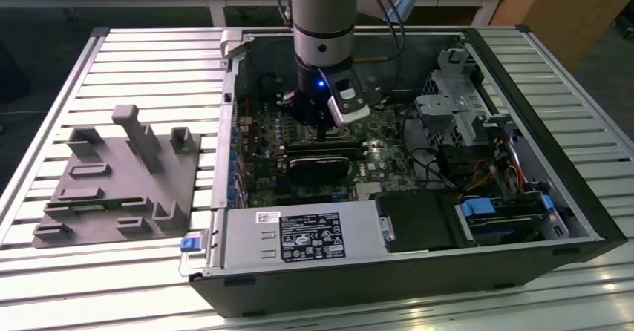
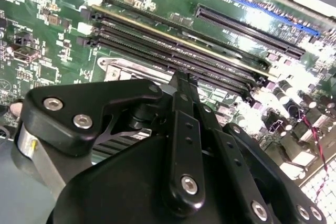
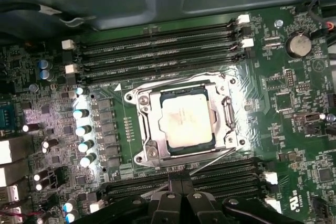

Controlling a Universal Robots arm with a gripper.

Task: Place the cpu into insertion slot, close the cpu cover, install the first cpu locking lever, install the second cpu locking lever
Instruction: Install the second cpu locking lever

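My arm reaches down into an open computer case (image 1: 584, 220) that lies on a slatted metal table (image 1: 148, 64), and my gripper (image 1: 327, 127) hangs low over the green motherboard (image 3: 283, 103) near its middle. In the first wrist view, the cpu (image 3: 185, 117), a flat square chip with a pale tan face, already sits in the insertion slot (image 3: 148, 123), flat and square to the socket edges, its sides running parallel to the long black memory slots (image 3: 157, 51) on either side. Being square, it has no obvious long axis. The cpu cover (image 3: 223, 109), a silvery frame with a large window, appears to lie closed around the chip, so I judge the first two steps done. A thin metal locking lever (image 3: 212, 159) runs slantwise off the socket's corner toward my fingers (image 3: 181, 195), apparently not yet latched; the state of the other lever I cannot make out, so I judge that at least one lever is left. My fingers are drawn tightly together, tips meeting just beside the socket's edge, and as far as I can see they grip nothing.
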